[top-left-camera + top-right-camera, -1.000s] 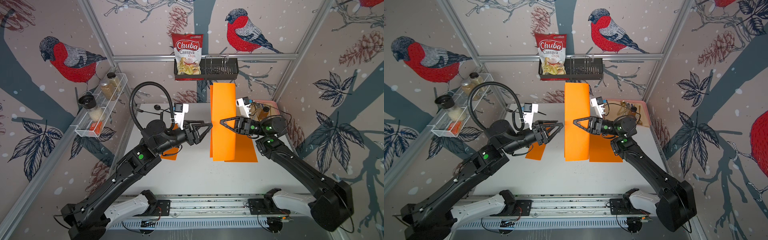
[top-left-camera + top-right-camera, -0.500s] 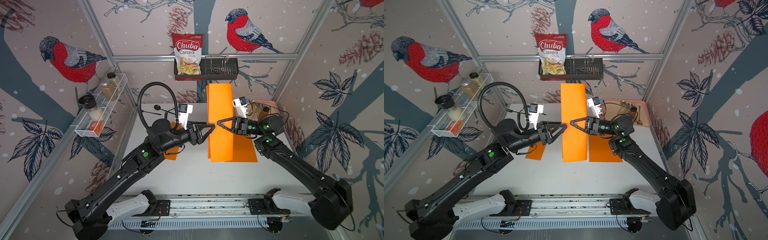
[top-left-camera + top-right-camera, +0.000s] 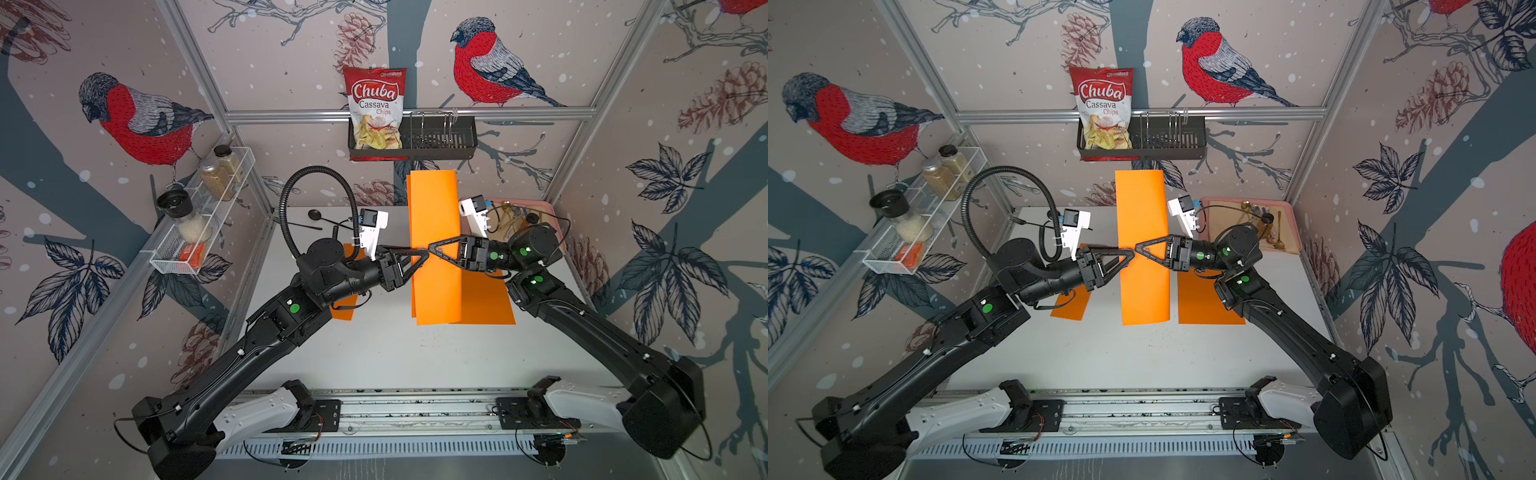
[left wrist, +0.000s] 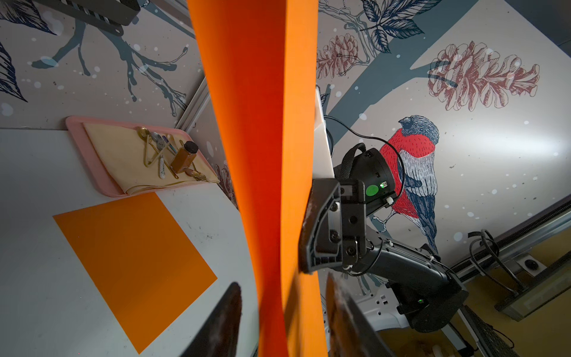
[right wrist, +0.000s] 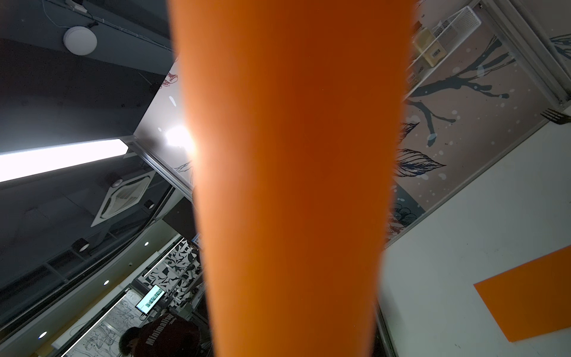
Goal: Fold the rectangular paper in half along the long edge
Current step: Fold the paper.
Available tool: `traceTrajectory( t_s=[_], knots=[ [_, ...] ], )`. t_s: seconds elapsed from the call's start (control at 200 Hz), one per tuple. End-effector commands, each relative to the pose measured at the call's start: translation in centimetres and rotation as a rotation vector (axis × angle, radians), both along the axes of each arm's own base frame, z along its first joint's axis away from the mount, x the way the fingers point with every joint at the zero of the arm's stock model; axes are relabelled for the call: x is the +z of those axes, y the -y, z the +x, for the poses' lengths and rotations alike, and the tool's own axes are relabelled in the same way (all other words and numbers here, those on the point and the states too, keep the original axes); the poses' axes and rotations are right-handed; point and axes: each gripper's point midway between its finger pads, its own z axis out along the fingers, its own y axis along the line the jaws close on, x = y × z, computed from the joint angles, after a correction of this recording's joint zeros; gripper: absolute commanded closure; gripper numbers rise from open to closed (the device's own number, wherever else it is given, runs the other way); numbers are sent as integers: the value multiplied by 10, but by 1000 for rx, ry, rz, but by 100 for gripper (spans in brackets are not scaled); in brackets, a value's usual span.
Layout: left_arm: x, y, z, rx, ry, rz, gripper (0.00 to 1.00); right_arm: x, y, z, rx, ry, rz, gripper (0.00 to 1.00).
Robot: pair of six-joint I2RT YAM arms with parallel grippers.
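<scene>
White table (image 3: pixel 374 353) | orange paper (image 3: pixel 434 208) doubled, upright | right tool (image 3: pixel 433 247) pinches it | left tool (image 3: pixel 424 254) straddles, jaws apart

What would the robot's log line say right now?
orange paper: in the air, bent double | right gripper: shut on it | left gripper: open, astride it

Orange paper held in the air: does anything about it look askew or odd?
Yes. The orange paper, pinched by the right gripper, is only loosely folded: the left wrist view shows its two layers gaping apart, and in a top view one layer's edge shows beyond the other's.
</scene>
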Motion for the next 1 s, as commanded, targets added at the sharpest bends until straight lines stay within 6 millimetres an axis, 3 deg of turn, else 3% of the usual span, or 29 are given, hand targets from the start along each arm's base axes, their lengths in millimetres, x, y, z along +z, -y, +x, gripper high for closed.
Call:
traceTrajectory(
  t_s=[0.0,0.285,0.996],
  knots=[
    [17,1,-4,-20,54,-51,61,7,0,-1,-9,36,18,82],
    [18,2,-4,-28,55,-55,78,11,2,-5,-3,48,28,82],
    [17,4,-6,-42,58,-56,100,12,2,-6,-5,55,29,82]
  ],
)
